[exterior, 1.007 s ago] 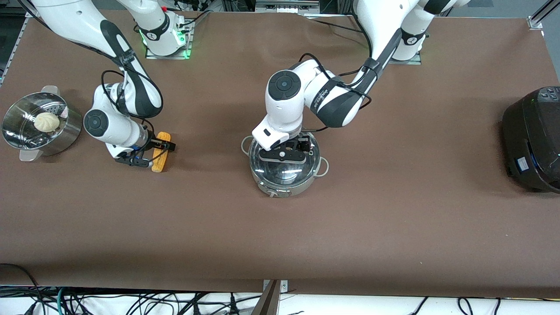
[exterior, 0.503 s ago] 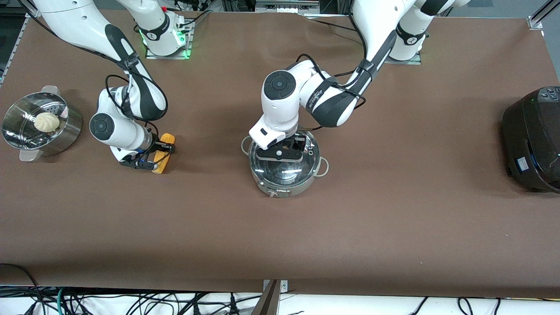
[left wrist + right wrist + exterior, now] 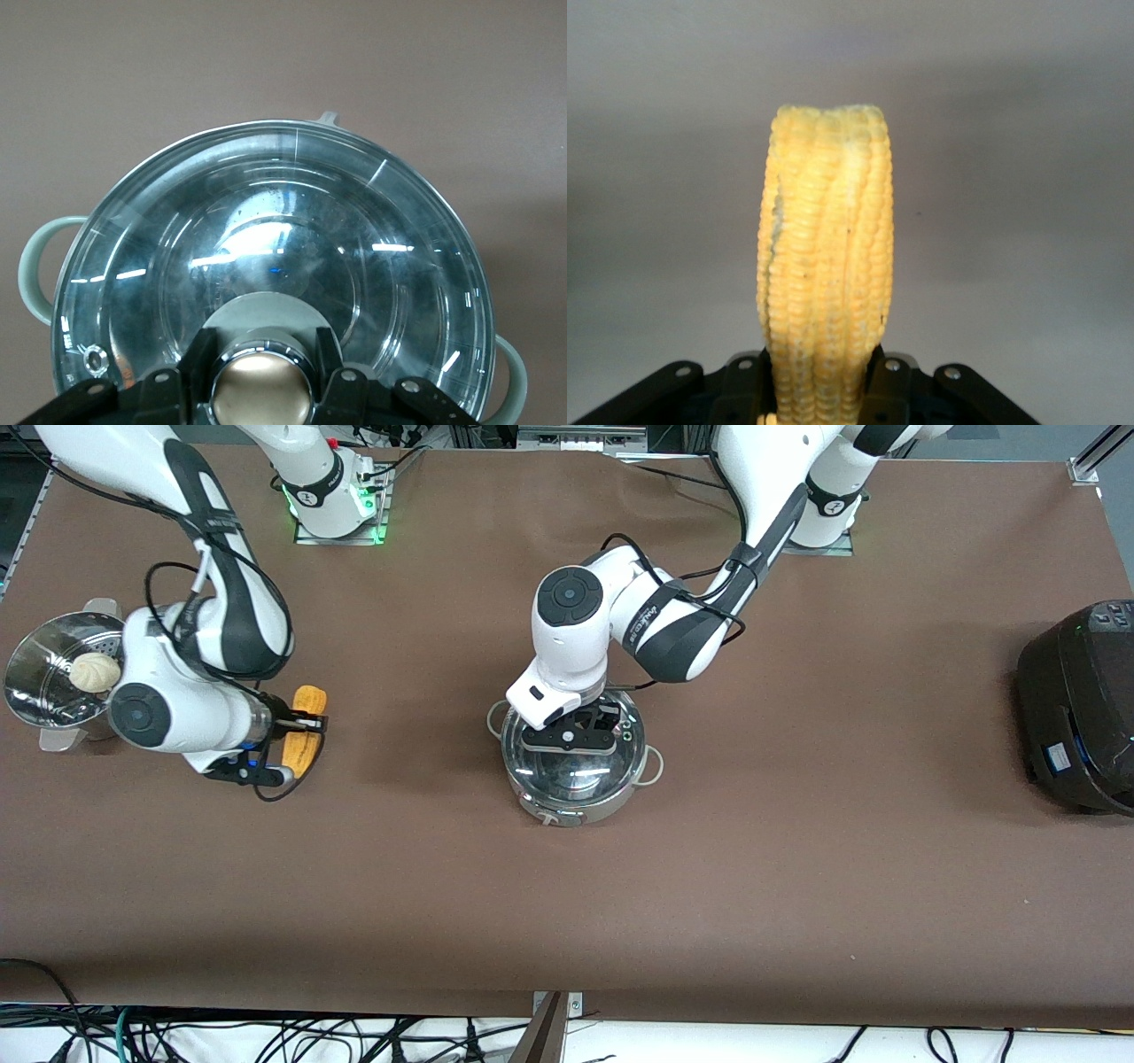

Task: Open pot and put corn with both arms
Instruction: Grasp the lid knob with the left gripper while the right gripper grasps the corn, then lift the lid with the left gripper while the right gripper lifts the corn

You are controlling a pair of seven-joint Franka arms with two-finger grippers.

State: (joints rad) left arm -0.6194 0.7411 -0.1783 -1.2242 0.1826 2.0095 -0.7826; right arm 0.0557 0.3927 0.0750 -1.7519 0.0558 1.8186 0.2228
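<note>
Front view: the right hand (image 3: 282, 748) has lifted the corn (image 3: 303, 731) off the surface (image 3: 797, 868); the left hand (image 3: 571, 735) has just clamped onto the lid (image 3: 567, 766), pot (image 3: 576, 802) unopened.

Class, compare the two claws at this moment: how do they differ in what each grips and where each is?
The left claw is shut on the tan knob of the glass lid, which sits on the pot. The right claw is shut on the corn, toward the right arm's end of the table, beside the steamer bowl holding a bun. The left claw's load is round; the right's is a long cob. Both are black and shut.
</note>
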